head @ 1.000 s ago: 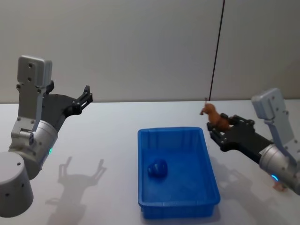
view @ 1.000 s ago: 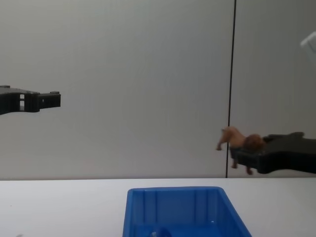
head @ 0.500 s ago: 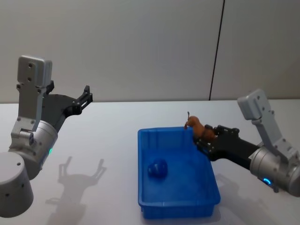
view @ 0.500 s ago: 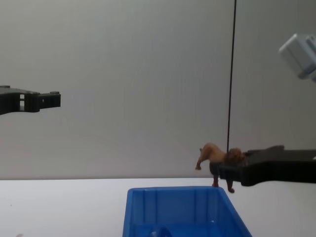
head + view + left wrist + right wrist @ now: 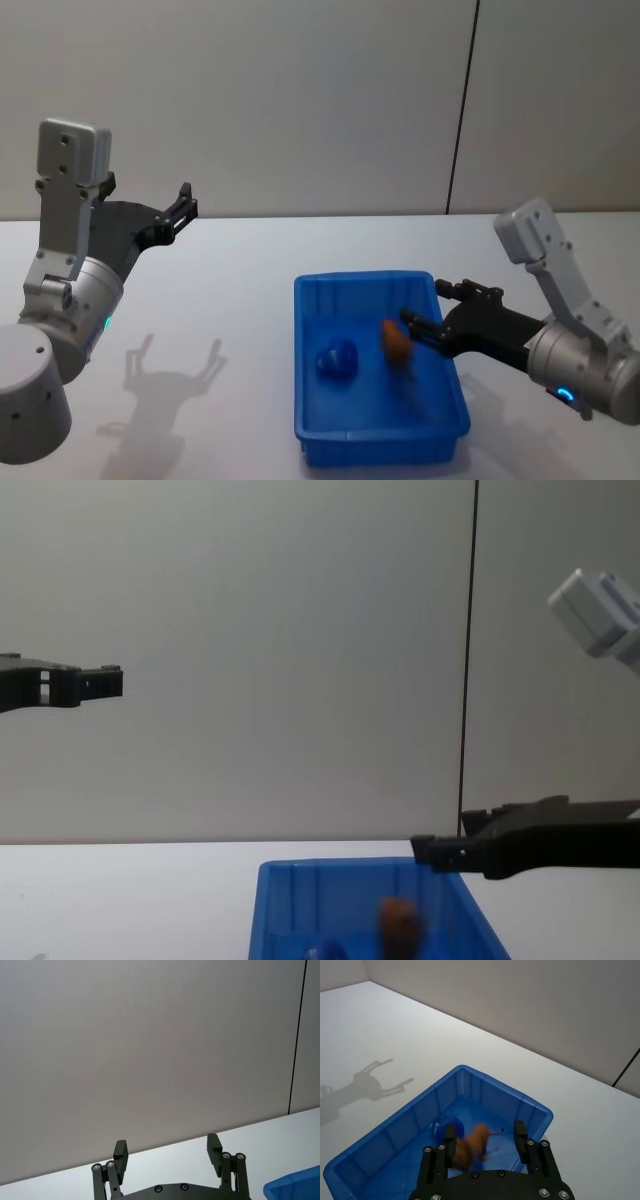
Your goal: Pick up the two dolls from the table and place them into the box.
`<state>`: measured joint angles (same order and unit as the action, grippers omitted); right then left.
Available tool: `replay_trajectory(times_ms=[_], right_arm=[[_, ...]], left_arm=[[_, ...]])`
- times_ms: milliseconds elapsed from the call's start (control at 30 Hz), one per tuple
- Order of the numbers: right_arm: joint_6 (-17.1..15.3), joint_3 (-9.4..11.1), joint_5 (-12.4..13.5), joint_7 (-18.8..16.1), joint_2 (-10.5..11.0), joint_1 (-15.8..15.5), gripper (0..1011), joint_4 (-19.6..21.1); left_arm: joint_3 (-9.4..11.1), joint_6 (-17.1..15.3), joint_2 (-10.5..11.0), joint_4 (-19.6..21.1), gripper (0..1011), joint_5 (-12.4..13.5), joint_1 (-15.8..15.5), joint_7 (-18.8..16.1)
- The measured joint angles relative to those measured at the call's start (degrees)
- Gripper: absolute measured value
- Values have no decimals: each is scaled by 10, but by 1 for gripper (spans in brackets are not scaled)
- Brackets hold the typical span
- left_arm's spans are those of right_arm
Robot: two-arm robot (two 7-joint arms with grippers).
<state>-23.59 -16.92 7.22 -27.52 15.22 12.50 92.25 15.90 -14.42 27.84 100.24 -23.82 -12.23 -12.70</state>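
Head view: I see the right gripper (image 5: 425,303) reaching in from the right over the right rim of the blue box (image 5: 365,277), its two black fingers spread apart with nothing clamped between them. The brown doll (image 5: 396,342) sits inside the box outline just left of those fingertips, blurred, and I cannot tell whether it is touching the box floor. The blue doll (image 5: 337,358) lies on the box floor to the left of the brown one, near but apart from it. The box stands on the white table (image 5: 220,300), a little right of centre. From the chest view the right gripper (image 5: 440,852) hangs just above the far right corner of the box (image 5: 350,864), and the brown doll (image 5: 398,923) shows lower down, between the box walls and clear of the fingers. My right wrist view looks down past the open fingers (image 5: 519,1130) at the brown doll (image 5: 472,1145) with the blue doll (image 5: 447,1125) just beside it, both within the ribbed walls. The left gripper (image 5: 188,203) is held high at the left, well away from the box; in the left wrist view its fingers (image 5: 120,1149) stand apart and empty.
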Motion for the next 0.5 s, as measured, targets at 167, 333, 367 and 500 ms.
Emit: replay_trajectory(times_ms=[167, 333, 367, 500], right_arm=[[-6, -1, -1, -2, 0, 0, 792, 0], [-9, -2, -1, -2, 0, 0, 935, 1], [-10, -2, -1, -3, 0, 0, 977, 1], [-10, -2, -1, -3, 1, 0, 1001, 1]], left_arm=[[0, 0, 0, 0, 1003, 0, 0, 0], [0, 0, 0, 0, 1003, 0, 0, 0], [0, 0, 0, 0, 1003, 0, 0, 0], [0, 0, 0, 0, 1003, 0, 0, 0]])
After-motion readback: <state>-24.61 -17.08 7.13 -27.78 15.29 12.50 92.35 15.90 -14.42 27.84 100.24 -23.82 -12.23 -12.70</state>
